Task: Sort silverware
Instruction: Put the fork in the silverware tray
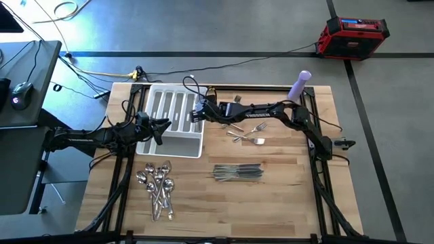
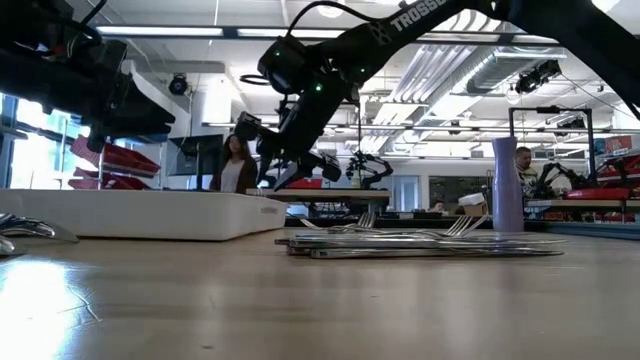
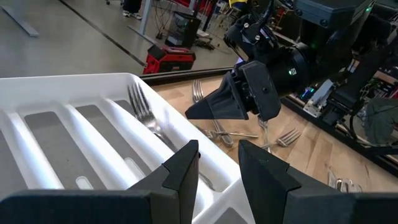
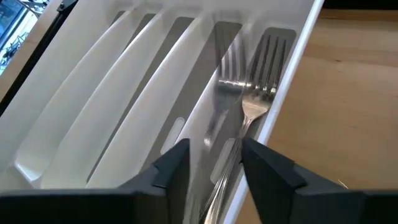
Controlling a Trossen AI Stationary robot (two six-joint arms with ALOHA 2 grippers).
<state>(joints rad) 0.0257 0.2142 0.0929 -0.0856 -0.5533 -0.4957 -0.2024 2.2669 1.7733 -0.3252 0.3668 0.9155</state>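
Note:
My right gripper (image 1: 199, 112) hangs open over the right-hand compartment of the white tray (image 1: 173, 148), fingers slanting down. In its wrist view a fork (image 4: 255, 99) lies in that compartment. Beside it a second, blurred fork (image 4: 222, 81) shows, its handle running up into the gap between the spread fingers. My left gripper (image 3: 217, 168) waits open by the tray's left rim, touching nothing. On the table lie loose forks (image 1: 245, 133), a row of knives (image 1: 237, 173) and a heap of spoons (image 1: 157, 186).
A purple bottle (image 1: 299, 85) stands at the table's far right corner. A red case (image 1: 354, 35) sits on the floor beyond the table. People show in the room behind, seen in the low view. Bare wood lies right of the knives.

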